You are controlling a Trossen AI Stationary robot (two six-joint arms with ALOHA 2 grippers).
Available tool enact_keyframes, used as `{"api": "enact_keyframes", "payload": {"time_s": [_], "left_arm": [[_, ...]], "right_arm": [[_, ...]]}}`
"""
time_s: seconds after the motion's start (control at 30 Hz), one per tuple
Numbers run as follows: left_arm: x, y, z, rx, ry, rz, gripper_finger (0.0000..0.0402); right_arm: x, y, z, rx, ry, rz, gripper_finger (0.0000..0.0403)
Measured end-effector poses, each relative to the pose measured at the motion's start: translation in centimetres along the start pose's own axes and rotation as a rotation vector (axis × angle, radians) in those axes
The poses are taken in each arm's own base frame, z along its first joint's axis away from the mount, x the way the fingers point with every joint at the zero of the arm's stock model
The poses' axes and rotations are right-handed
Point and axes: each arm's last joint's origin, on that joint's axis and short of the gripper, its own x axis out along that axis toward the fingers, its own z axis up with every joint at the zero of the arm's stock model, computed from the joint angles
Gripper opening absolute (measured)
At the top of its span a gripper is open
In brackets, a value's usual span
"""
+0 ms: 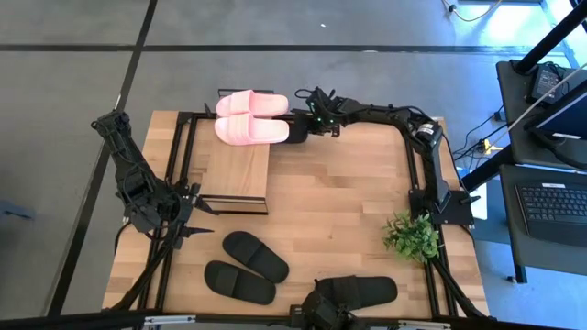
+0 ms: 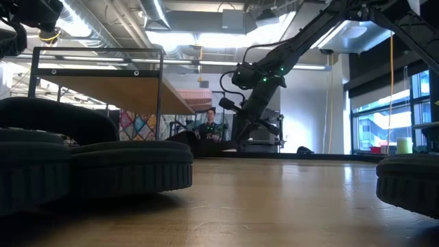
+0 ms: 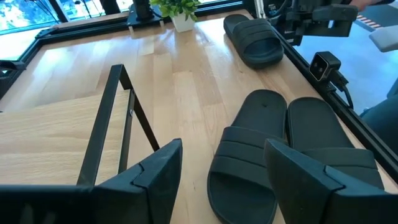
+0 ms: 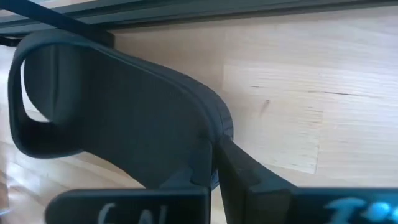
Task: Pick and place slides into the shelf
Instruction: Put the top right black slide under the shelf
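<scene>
The shelf (image 1: 235, 168) stands left of the table's middle, a light pink pair of slides (image 1: 248, 116) resting on the far end of its top board. My right gripper (image 1: 301, 124) reaches to the far edge just right of that pair and is shut on a black slide (image 4: 124, 106). Two black slides (image 1: 243, 266) lie flat side by side near the front edge, and another black slide (image 1: 359, 291) lies to their right. My left gripper (image 3: 230, 186) waits open at the shelf's near left, above the table. My right gripper pinches the black slide's sole at its rim (image 4: 214, 140) between its two fingers (image 4: 242, 171). It comes slanting down from the table's right side. The slide is turned on its side, its strap (image 4: 25, 93) arching away from the fingers; the far end is in frame.
A small green plant in a white pot (image 1: 411, 236) stands at the table's right edge. Black frame rails (image 1: 417, 165) run around the tabletop. Bare wood lies between the shelf and the plant. A person sits in the room beyond the table (image 2: 209, 127).
</scene>
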Motion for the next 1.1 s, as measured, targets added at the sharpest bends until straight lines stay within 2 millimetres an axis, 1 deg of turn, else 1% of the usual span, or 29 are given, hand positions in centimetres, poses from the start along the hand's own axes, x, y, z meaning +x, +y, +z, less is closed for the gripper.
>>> {"api": "enact_keyframes", "payload": {"time_s": [0.17, 0.37, 0.47, 0.53, 0.6, 0.7, 0.77, 0.83, 1.1], "left_arm": [[0.0, 0.0, 0.0, -0.001, 0.002, -0.007, 0.0217], [0.0, 0.0, 0.0, 0.000, 0.003, -0.007, 0.0217], [0.0, 0.0, 0.0, 0.000, 0.003, -0.006, 0.0217], [0.0, 0.0, 0.0, -0.002, 0.003, -0.006, 0.0217], [0.0, 0.0, 0.0, -0.003, 0.003, -0.006, 0.0217], [0.0, 0.0, 0.0, -0.004, 0.003, -0.007, 0.0217], [0.0, 0.0, 0.0, -0.004, 0.003, -0.006, 0.0217], [0.0, 0.0, 0.0, -0.005, 0.003, -0.006, 0.0217], [0.0, 0.0, 0.0, -0.006, 0.003, -0.006, 0.0217]], "right_arm": [[0.0, 0.2, -0.2, 0.023, -0.001, 0.006, 0.0012], [0.1, 1.0, -0.3, 0.031, -0.030, 0.066, 0.0012], [0.2, 1.0, -0.3, 0.030, -0.032, 0.072, 0.0012], [0.6, 0.8, -0.3, 0.033, -0.025, 0.064, 0.0012], [1.4, 0.5, -0.4, 0.043, -0.020, 0.056, 0.0012], [3.1, 0.2, -0.4, 0.033, 0.003, 0.081, 0.0012], [3.8, 0.3, -0.4, 0.028, 0.013, 0.123, 0.0012], [3.8, 0.5, -0.3, 0.024, 0.008, 0.154, 0.0012], [3.8, 0.5, -0.3, 0.027, 0.014, 0.146, 0.0013]]}}
